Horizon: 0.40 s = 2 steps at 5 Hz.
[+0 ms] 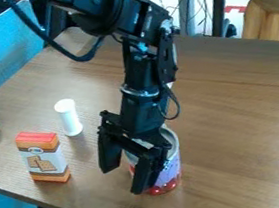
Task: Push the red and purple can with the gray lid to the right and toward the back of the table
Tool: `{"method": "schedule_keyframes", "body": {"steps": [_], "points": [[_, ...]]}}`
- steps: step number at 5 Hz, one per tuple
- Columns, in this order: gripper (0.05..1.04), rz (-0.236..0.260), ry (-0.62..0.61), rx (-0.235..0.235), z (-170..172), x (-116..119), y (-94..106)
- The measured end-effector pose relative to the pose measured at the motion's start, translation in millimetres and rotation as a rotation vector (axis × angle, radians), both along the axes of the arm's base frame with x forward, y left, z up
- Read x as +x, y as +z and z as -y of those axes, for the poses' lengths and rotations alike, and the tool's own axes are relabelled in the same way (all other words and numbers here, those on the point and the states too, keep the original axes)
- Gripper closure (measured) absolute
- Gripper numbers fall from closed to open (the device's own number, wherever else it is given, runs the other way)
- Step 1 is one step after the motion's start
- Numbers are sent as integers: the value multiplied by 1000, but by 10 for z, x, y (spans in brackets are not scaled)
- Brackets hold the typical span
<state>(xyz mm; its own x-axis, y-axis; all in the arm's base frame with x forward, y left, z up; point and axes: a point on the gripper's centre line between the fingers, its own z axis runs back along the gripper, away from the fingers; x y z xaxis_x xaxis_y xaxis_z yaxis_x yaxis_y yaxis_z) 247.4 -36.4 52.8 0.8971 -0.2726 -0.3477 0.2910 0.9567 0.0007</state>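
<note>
Two fingers [147, 171] — spread apart — hang before a can [172, 167] on the worktop [242, 133]; a box [44, 162] stands nearby.

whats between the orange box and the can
One finger of the black gripper hangs between the orange box and the can in the camera view, with bare wooden tabletop showing between finger and box.

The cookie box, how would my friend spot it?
On the brown table, look near the edge, left of the black gripper in the picture. The box stands there, with a red top and cookie picture. The white tube behind it is round and plain.
</note>
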Motion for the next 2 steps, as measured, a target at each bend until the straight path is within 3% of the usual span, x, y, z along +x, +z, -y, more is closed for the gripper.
{"method": "schedule_keyframes", "body": {"steps": [1,2], "points": [[83,68,-13,-34,60,219,90],[83,92,-21,-71,144,469,123]]}}
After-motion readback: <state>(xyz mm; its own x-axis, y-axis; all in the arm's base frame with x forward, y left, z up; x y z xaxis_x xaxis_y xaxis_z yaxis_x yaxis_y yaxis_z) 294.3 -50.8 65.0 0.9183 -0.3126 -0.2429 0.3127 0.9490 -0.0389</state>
